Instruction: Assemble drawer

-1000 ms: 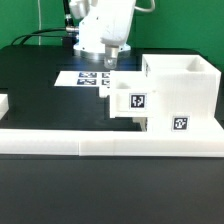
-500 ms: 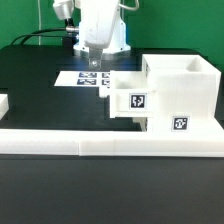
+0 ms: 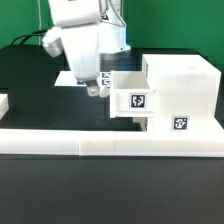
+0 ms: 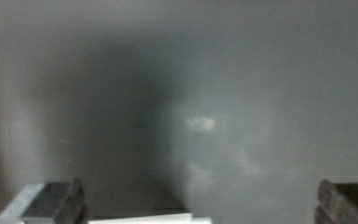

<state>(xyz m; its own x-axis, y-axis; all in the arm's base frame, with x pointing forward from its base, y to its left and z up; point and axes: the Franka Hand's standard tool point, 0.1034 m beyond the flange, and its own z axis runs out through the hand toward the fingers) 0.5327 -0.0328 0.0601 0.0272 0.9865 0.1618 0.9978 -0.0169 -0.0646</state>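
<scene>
The drawer point(image 3: 178, 95) looked light, rigid, slippery; gripper point(image 3: 97, 89), at its nine o'clock, stood open, empty; grip a thin wall.

The arm swings toward the exterior view's left and nearer the camera; its gripper point(image 3: 96, 88), seemingly spread, now hangs lower, beside the tray box point(image 3: 131, 98).

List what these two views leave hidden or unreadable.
- Marker board: in the exterior view the arm covers most of it.
- Gripper: exterior view too small to read the jaw gap; the wrist view shows the fingers set wide apart, nothing between them.
- Wrist view: blurred grey surface, nothing identifiable.
- Casing interior: hidden by its own walls.
</scene>
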